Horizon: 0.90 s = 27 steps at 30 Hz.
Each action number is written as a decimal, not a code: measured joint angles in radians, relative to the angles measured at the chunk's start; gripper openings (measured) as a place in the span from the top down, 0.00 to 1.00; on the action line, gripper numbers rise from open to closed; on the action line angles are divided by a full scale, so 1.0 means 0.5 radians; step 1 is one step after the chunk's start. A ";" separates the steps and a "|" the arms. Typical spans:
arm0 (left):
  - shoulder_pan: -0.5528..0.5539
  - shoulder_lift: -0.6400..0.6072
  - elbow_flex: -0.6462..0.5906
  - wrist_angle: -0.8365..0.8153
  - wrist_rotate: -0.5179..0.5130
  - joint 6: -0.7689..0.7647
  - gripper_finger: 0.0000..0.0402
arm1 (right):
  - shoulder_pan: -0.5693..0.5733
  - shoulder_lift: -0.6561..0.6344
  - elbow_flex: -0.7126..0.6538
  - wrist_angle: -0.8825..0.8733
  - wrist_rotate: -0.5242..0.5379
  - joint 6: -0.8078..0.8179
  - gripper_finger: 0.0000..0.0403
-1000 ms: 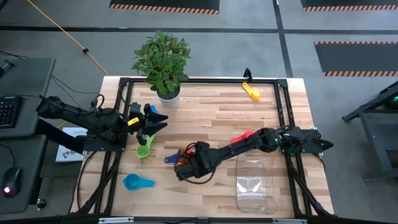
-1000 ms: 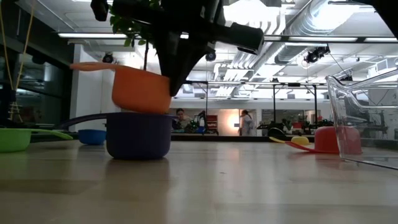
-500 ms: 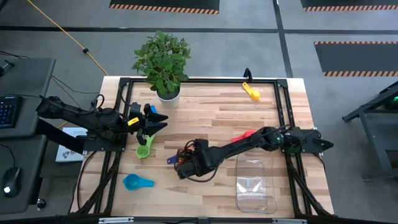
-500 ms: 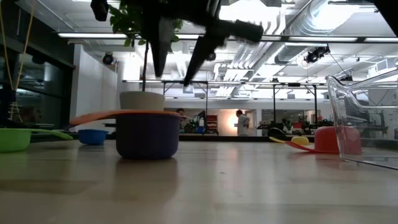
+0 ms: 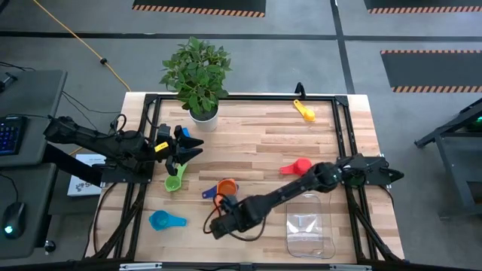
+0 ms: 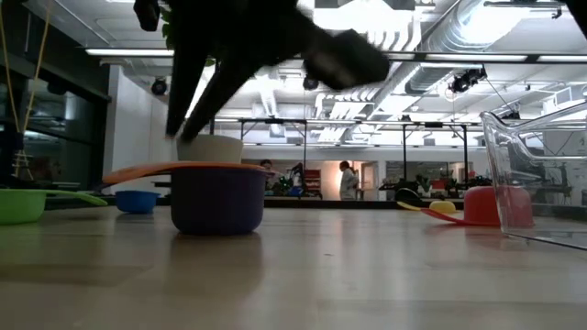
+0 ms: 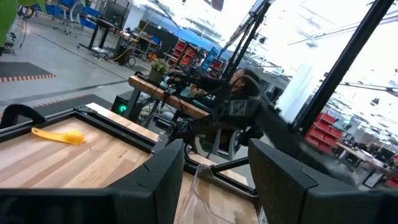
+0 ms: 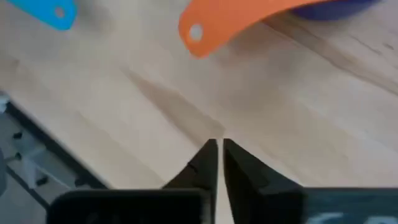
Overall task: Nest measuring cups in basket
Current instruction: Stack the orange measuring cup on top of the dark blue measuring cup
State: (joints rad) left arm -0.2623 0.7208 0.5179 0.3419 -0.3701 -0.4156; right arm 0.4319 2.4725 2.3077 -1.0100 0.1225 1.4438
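The orange measuring cup (image 5: 227, 187) sits nested inside the dark blue cup (image 6: 217, 199) on the table, its flat handle (image 8: 211, 25) sticking out over the rim. My right gripper (image 8: 217, 152) is shut and empty, pointing down at bare wood near the table's front edge (image 5: 214, 226), on the near side of that pair. The green cup (image 5: 174, 183), light blue cup (image 5: 166, 220), red cup (image 5: 298, 166) and yellow cup (image 5: 304, 112) lie apart on the table. The clear basket (image 5: 309, 226) stands at the near right. My left gripper (image 5: 190, 147) waits open above the left side.
A potted plant in a white pot (image 5: 202, 114) stands at the far left of the table. A black frame (image 5: 248, 96) runs around the tabletop. Bare wood lies between the nested cups and the basket.
My right gripper held the orange cup over the dark blue cup, then opened and let it go; the orange cup now sits down inside the blue one. The gripper has since rolled and moved toward the table's near edge, away from the cups.
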 joint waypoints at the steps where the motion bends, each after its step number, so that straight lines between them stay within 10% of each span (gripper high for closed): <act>1: 0.000 0.000 0.000 0.000 0.000 0.000 0.57 | -0.013 0.028 0.000 0.017 0.009 0.038 0.96; 27: 0.000 -0.001 0.000 -0.001 0.000 0.000 0.57 | -0.315 0.065 0.002 0.634 0.224 -0.367 1.00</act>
State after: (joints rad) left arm -0.2623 0.7204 0.5179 0.3412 -0.3702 -0.4156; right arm 0.2744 2.5051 2.3085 -0.6927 0.2342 1.2604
